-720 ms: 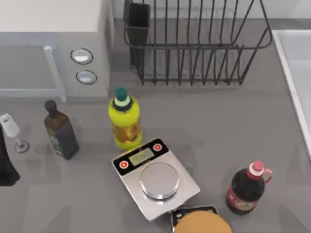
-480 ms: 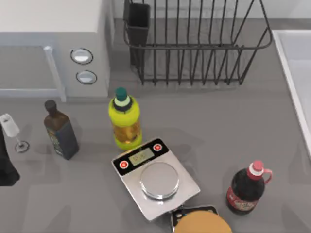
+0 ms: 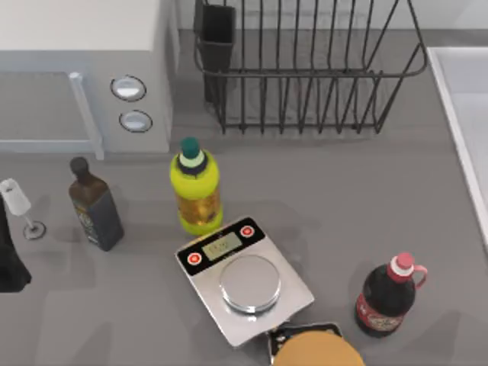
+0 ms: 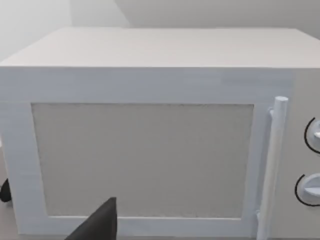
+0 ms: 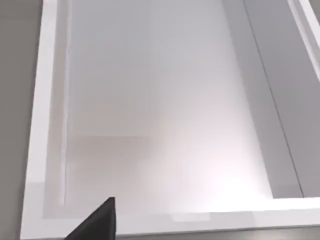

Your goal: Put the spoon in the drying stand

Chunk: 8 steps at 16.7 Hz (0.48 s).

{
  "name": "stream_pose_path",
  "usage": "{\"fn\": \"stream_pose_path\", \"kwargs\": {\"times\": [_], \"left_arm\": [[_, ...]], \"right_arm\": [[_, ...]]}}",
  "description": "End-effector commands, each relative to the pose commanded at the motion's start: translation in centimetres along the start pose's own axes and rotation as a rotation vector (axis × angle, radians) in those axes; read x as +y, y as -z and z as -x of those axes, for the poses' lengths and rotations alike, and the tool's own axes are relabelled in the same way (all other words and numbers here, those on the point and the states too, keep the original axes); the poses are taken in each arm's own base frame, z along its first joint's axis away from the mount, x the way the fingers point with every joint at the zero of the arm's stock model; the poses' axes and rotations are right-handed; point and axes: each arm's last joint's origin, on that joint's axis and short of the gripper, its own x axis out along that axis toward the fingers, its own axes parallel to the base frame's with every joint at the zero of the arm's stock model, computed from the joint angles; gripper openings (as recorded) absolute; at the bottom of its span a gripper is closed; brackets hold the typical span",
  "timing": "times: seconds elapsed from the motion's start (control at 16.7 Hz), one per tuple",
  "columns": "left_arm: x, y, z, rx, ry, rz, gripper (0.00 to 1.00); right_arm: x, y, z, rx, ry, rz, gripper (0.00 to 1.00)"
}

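— What sits closest at the near edge of the table?

— A round brown thing (image 3: 316, 352), cut off by the edge. Just beyond it lies a silver kitchen scale (image 3: 244, 280), turned at a slant, with two red buttons beside its display. To the right of the scale stands a dark bottle with a red cap (image 3: 387, 297).

— And the arms?

— The left arm (image 3: 8, 263) shows as a black shape at the table's left edge. In its wrist view a dark part of the left gripper (image 4: 100, 225) pokes up in front of the microwave door. I cannot tell whether its jaws are released or clenched. A dark part of the right gripper (image 5: 100, 222) hangs over a white sink basin (image 5: 160, 125), and I cannot tell the state of those jaws either.

— Further in?

— A yellow bottle with a green cap (image 3: 197, 187) stands just behind the scale. A dark brown bottle (image 3: 94, 206) stands well to its left. Near that, toward the left edge, stands a small white-topped thing on a thin stem (image 3: 19, 204).

— And at the back?

— The white microwave (image 3: 76, 46) fills the far left, door shut, with two round knobs on its right side. The drying stand (image 3: 305, 72) is at the far middle, just right of the microwave. Its black wire tines stand upright, and its utensil cup (image 3: 216, 34) is at its left corner, next to the microwave. The sink basin runs along the table's right edge.
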Motion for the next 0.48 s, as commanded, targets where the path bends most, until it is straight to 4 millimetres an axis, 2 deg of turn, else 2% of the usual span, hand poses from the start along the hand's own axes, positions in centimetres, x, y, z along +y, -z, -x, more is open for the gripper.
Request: {"fn": "stream_pose_path", "kwargs": {"times": [0.24, 0.48], "left_arm": [[0.0, 0.0, 0.0, 0.000, 0.000, 0.000, 1.00], [0.0, 0.0, 0.0, 0.000, 0.000, 0.000, 1.00]], "right_arm": [[-2.9, -1.7, -2.7, 0.419, -0.030, 0.027, 1.00], [-6.2, -2.5, -5.2, 0.722, -0.114, 0.014, 1.00]]}}
